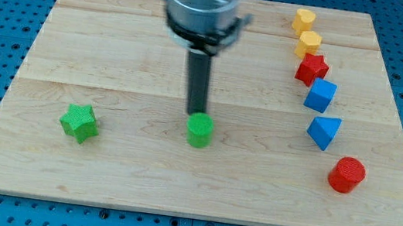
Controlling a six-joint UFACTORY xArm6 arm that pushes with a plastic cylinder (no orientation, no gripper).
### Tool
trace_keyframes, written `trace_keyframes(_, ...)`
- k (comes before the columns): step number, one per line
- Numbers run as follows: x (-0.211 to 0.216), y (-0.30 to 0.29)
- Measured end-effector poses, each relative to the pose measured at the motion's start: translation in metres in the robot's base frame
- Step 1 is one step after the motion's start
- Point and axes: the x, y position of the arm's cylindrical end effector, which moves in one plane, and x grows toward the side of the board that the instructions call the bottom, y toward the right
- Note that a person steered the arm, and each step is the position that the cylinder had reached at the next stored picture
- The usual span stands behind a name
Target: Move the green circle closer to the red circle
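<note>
The green circle [200,130] sits near the middle of the wooden board, toward the view's bottom. The red circle [347,174] is at the view's lower right, well apart from it. My tip [197,113] stands at the green circle's upper edge, touching or almost touching it. The dark rod rises straight up from there to the arm's grey body at the view's top.
A green star [79,122] lies at the view's lower left. Along the view's right run two yellow blocks [304,20] [309,43], a red star [312,69], a blue cube [320,95] and a blue triangle [324,132]. The board [79,34] rests on a blue pegboard.
</note>
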Motion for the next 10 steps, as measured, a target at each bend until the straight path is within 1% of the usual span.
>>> trace_keyframes(1, 0.015, 0.074)
trace_keyframes(2, 0.039, 0.093)
trace_keyframes(3, 0.043, 0.097)
trace_keyframes(4, 0.099, 0.094)
trace_keyframes(5, 0.107, 0.189)
trace_keyframes(6, 0.095, 0.198)
trace_keyframes(7, 0.092, 0.157)
trace_keyframes(8, 0.088, 0.145)
trace_keyframes(9, 0.078, 0.145)
trace_keyframes(10, 0.078, 0.147)
